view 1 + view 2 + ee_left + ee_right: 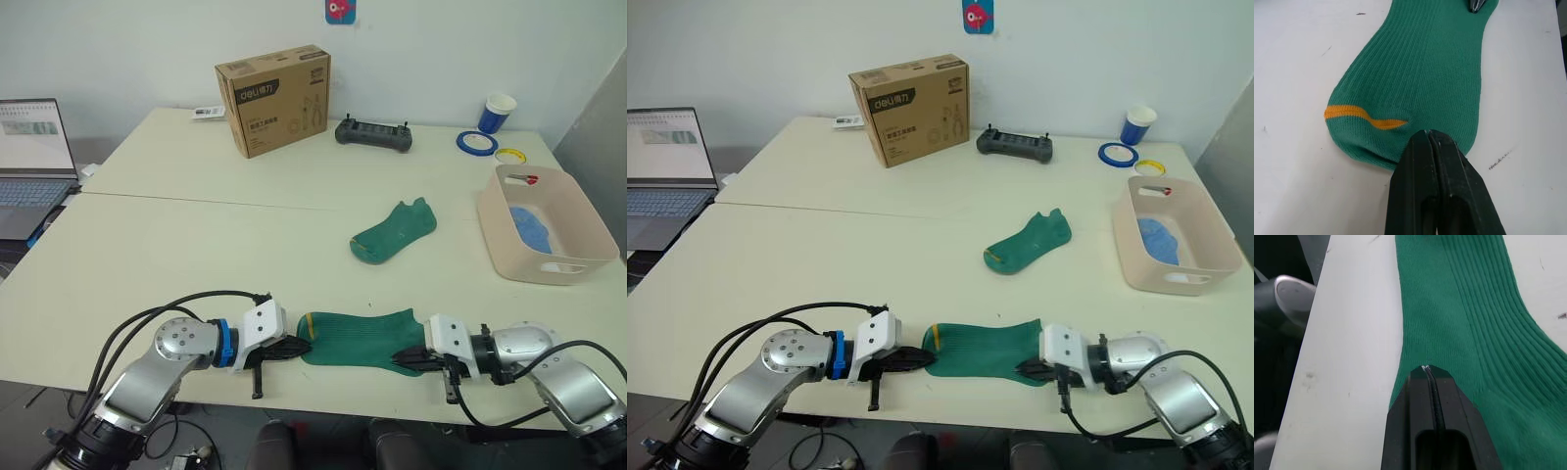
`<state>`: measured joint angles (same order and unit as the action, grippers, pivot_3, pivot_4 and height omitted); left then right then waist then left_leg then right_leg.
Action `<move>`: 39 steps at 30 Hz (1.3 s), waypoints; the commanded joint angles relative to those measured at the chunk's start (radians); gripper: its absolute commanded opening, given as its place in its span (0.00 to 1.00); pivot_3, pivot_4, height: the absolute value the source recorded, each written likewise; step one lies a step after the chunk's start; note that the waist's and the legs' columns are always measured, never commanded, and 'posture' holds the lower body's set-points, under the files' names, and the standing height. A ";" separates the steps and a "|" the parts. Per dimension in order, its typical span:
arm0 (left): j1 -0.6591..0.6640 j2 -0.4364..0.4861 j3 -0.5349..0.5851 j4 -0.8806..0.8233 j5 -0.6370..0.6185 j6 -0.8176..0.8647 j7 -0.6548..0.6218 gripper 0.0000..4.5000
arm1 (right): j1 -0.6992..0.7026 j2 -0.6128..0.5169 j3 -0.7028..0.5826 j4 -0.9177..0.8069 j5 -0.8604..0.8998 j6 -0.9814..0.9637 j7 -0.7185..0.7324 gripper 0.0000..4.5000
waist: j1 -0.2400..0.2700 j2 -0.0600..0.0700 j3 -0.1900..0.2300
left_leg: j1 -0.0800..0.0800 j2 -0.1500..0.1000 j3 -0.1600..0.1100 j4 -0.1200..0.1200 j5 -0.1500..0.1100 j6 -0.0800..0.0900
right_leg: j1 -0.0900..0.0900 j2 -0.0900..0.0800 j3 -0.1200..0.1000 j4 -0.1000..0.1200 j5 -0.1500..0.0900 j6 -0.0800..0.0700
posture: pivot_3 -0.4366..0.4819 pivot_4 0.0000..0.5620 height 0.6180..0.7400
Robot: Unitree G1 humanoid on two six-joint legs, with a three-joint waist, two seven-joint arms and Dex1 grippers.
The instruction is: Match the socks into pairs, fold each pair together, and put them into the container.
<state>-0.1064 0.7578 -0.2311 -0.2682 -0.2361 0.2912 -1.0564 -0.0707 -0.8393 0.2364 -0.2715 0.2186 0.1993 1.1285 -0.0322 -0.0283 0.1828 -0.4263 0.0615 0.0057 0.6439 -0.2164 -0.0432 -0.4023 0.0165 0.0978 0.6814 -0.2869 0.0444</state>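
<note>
Dark green sock (359, 337) lies flat along near table (176, 245) edge, stretched between both arms. Left gripper (297, 347) pinched tight on its yellow-striped toe end; right gripper (404, 358) clamped on its other end. Second green sock (394, 232) lies farther back, centre-right. Pale pink container (542, 261) at right holds light blue socks (533, 227).

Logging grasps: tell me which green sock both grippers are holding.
The near green sock at the table's front edge, stretched flat between the left gripper and right gripper. The other green sock lies free mid-table.
</note>
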 commanded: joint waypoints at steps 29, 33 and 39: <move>-0.125 -0.089 0.005 0.130 0.020 0.012 0.029 0.00 | 0.023 0.087 -0.166 0.162 0.039 -0.035 -0.117 0.00 | 0.001 0.000 -0.003 | 0.004 0.000 -0.001 0.001 0.000 0.000 | 0.005 0.001 0.000 0.000 0.001 0.001 | 0.48 0.27 1.00; -0.136 -0.114 0.056 0.114 -0.039 0.020 0.034 0.00 | 0.015 0.105 -0.224 0.083 0.146 0.041 -0.120 0.00 | -0.002 0.001 -0.002 | 0.009 0.001 -0.001 0.000 0.000 0.000 | 0.011 0.001 0.000 0.000 0.001 0.000 | 0.48 0.27 1.00; -0.112 -0.139 0.268 0.081 -0.151 0.097 0.156 0.09 | 0.001 0.123 -0.346 0.063 0.185 0.127 -0.237 0.09 | -0.004 0.001 -0.002 | 0.009 0.001 -0.002 -0.001 0.000 0.000 | 0.011 0.002 -0.001 0.000 0.001 0.000 | 0.48 0.27 1.00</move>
<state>-0.2254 0.6212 -0.0370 -0.1535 -0.3428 0.3664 -0.9367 -0.0715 -0.7142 -0.0600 -0.1990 0.3966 0.3233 0.9198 -0.0361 -0.0276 0.1804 -0.4170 0.0625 0.0035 0.6434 -0.2165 -0.0431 -0.3912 0.0181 0.0969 0.6813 -0.2863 0.0447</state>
